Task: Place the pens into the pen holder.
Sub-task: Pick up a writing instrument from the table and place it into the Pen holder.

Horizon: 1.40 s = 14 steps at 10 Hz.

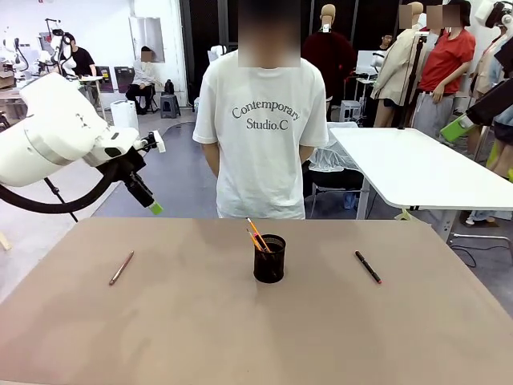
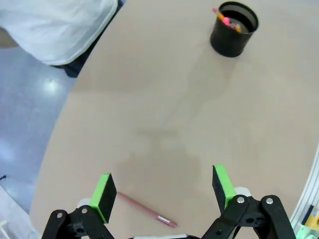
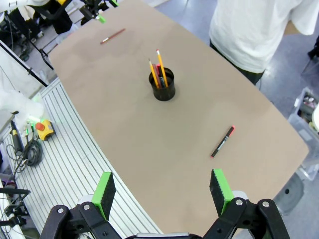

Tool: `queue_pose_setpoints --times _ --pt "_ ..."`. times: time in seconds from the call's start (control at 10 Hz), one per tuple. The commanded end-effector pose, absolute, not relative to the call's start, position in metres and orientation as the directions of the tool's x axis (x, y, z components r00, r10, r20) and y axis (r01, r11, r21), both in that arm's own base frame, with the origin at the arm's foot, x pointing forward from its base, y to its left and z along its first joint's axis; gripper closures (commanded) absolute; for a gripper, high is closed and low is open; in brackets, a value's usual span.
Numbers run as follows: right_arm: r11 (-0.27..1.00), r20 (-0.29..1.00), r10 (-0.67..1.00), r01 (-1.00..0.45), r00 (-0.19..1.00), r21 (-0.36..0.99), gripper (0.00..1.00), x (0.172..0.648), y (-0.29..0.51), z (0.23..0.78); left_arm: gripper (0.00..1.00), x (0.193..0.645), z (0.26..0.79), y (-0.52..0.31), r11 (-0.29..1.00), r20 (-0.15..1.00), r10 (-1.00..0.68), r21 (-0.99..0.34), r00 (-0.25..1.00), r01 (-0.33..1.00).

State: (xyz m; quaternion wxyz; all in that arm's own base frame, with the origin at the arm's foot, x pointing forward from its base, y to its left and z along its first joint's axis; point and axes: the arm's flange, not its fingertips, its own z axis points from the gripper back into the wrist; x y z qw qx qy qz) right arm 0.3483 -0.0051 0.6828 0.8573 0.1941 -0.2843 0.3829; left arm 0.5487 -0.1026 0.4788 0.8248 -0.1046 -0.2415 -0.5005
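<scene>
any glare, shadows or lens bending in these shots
Left wrist view: the table edge bows from the wide lens, glare spots the floor, a faint shadow lies beyond the pinkish-brown pen; right wrist view: table edges curve too, the pen holder is sharp; front view: even light, straight lines.

The front camera looked across the table (image 1: 160,337) at the person (image 1: 260,136) standing at its far edge. Both wrist cameras looked steeply down from above, the left one nearer the tabletop. All three shared the pen holder (image 1: 269,261), upper right in the left wrist view.
</scene>
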Motion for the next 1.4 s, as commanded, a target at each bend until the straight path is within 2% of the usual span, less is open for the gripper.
queue_pose_setpoints --times 0.0,0.2,0.4,0.6,0.7,1.2,1.3 --pt "0.627 0.645 0.537 -0.769 0.544 0.126 0.00 0.349 -0.004 0.685 0.00 0.553 0.476 -0.098 0.601 0.366 -0.781 0.219 0.506 0.769" --pt "0.627 0.645 0.537 -0.769 0.544 0.126 0.00 0.349 -0.004 0.685 0.00 0.559 0.464 -0.085 0.630 0.233 -0.776 0.297 0.586 0.717" --pt "0.627 0.645 0.537 -0.769 0.544 0.126 0.00 0.349 -0.004 0.685 0.00 0.562 0.453 -0.074 0.657 0.161 -0.750 0.290 0.641 0.696" --pt "0.627 0.645 0.537 -0.769 0.544 0.126 0.00 0.349 -0.004 0.685 0.00 0.564 0.451 -0.073 0.686 0.288 -0.726 0.235 0.625 0.688" --pt "0.627 0.645 0.537 -0.769 0.544 0.126 0.00 0.349 -0.004 0.685 0.00 0.560 0.444 -0.063 0.653 0.189 -0.755 0.306 0.627 0.693" --pt "0.627 0.645 0.537 -0.769 0.544 0.126 0.00 0.349 -0.004 0.685 0.00 0.560 0.443 -0.068 0.660 0.199 -0.750 0.291 0.631 0.693" --pt "0.627 0.645 0.537 -0.769 0.544 0.126 0.00 0.349 -0.004 0.685 0.00 0.573 0.427 -0.070 0.764 0.183 -0.637 0.285 0.749 0.579"
